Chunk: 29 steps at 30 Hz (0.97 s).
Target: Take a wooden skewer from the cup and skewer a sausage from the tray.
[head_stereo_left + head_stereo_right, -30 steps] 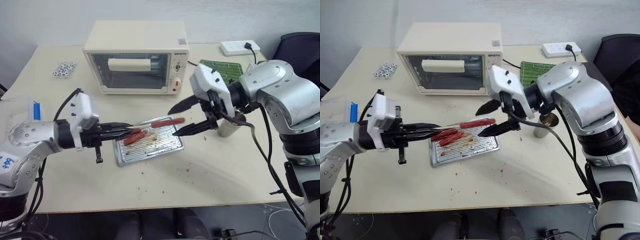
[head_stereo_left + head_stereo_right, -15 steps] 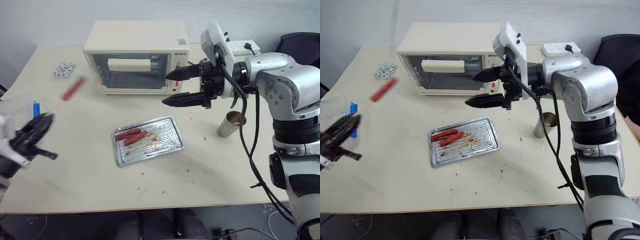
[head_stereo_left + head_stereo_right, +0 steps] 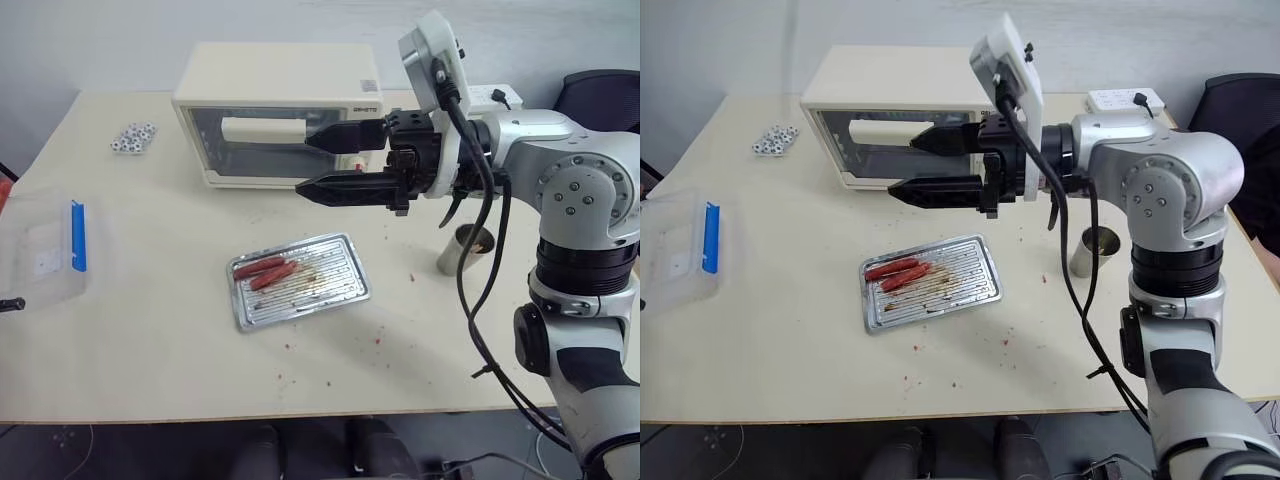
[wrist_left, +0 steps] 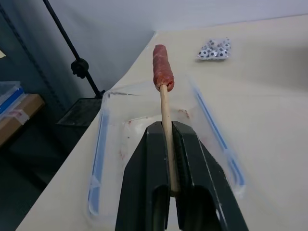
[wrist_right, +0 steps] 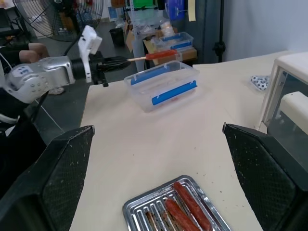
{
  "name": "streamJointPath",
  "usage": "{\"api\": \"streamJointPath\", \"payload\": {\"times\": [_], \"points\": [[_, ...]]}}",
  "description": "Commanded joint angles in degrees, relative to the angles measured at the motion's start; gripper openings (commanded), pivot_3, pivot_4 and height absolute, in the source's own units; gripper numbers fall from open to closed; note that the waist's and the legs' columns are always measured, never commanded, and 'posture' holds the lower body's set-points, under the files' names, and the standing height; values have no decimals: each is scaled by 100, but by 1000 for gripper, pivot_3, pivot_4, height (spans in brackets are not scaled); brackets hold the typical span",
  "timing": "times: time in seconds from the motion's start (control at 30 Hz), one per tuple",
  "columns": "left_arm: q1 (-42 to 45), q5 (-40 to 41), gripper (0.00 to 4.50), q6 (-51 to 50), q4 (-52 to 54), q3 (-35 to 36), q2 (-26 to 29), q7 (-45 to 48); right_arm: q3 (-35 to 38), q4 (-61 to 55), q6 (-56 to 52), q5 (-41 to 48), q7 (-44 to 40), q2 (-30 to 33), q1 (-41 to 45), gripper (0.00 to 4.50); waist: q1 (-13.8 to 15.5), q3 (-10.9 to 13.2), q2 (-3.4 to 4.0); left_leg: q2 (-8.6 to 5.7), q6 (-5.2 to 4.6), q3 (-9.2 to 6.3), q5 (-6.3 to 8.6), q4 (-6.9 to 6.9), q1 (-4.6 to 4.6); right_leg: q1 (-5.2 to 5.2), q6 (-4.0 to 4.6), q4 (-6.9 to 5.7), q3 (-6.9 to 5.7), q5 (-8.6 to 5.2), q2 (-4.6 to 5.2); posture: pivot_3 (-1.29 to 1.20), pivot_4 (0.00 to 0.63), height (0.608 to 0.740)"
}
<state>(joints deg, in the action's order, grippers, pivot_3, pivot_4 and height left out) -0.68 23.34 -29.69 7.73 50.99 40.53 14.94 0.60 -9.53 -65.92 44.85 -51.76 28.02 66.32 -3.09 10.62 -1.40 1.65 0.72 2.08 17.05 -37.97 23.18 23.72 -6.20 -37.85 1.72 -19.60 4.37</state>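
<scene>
Now thin wooden skewer (image 4: 166,126), ridged reddish sausage (image 4: 162,67), ribbed silver tray (image 3: 340,289)

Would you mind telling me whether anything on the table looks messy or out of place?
Small reddish crumbs and spots are scattered on the table beside the tray, whose ribbed bottom is smeared brown. The two sausages left in it lie bunched at one end. Nothing looks tipped over.

Left end effector (image 4: 169,192) swung the skewered sausage (image 4: 162,67) off the tray (image 3: 345,297) toward 9 o'clock, over the plastic box (image 3: 40,250); right end effector (image 3: 320,163) lifted away and opened wider.
</scene>
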Motion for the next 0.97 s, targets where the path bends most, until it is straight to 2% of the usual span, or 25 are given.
{"api": "streamJointPath", "payload": {"times": [0.03, 0.23, 0.4, 0.53, 0.7, 0.83, 0.97], "points": [[364, -220, 0, 369, -812, -119, 366, 40, 193, -216, -8, 199, 166, 10, 95, 4453, -14, 0, 0, 0, -1, 0, 1, 1, 0, 0, 0, -4, -1, 0, 1, 0, 150, 740], [562, -355, 1618, 658, -1277, -322, 549, 90, 214, -250, 28, 309, 262, 131, -38, 4500, -30, -1, -1, 3, -4, 11, 13, 3, 1, 6, 0, 0, -51, 0, 23, 0, 150, 740], [225, -364, 3089, 704, -870, -23, 478, 72, 228, -232, 67, 335, 292, 171, -86, 4500, -36, -1, -2, 3, -4, 12, 15, 3, 2, 6, 12, 2, -137, 7, 59, 0, 150, 740], [-408, -9, 3089, 327, 51, 605, 228, 135, 209, -219, 119, 328, 231, 267, -127, 4500, -46, -1, -2, 4, -3, 14, 18, 4, 2, 6, 14, 5, -144, 8, 68, 0, 150, 740], [-1618, 890, 3089, -703, 1328, 1987, -225, 413, 65, -72, 305, 196, -55, 544, -192, 4500, -31, -2, -4, -2, -4, 16, 25, 4, 0, 2, 17, 13, -167, 8, 90, 0, 150, 740], [-2459, 1549, 3089, -1355, 1520, 2732, -350, 793, -38, 137, 513, 52, -302, 673, -215, 4500, -23, -2, -3, -7, -11, 15, 29, 3, -7, -2, 21, 34, -175, 6, 98, 0, 150, 740], [-2654, 1740, 3089, -1554, 1308, 3139, -285, 674, -97, 290, 673, -74, -486, 727, -232, 4500, -12, -1, -2, -7, -12, 4, 30, 5, -11, -5, 33, 32, -186, 6, 100, 0, 150, 740]]}}
